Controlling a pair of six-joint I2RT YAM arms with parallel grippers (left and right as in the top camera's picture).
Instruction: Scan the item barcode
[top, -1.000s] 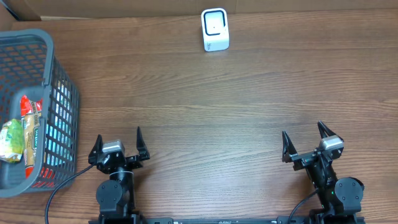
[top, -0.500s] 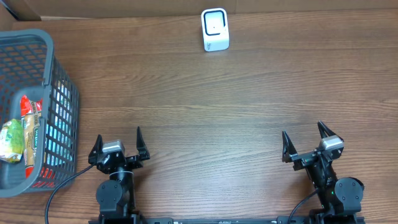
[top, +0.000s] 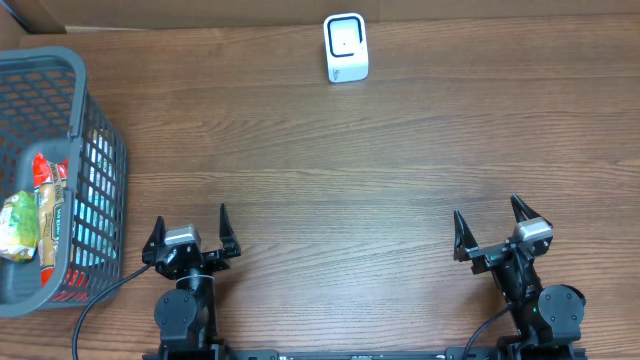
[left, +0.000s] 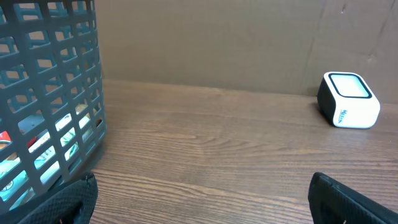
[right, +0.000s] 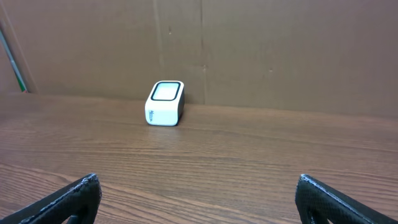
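A small white barcode scanner (top: 346, 47) with a dark-rimmed window stands at the table's far edge, also in the left wrist view (left: 349, 99) and the right wrist view (right: 165, 103). Packaged items (top: 40, 212), one red and one green, lie inside the grey basket (top: 95, 130) at the left. My left gripper (top: 190, 225) rests open near the front edge, right of the basket, nothing between its fingers. My right gripper (top: 487, 217) rests open at the front right, also empty.
The basket's mesh wall (left: 50, 93) fills the left of the left wrist view, close to my left fingers. A brown cardboard wall (right: 249, 50) backs the wooden table (top: 350, 170). A cable (top: 100, 295) runs from the left gripper.
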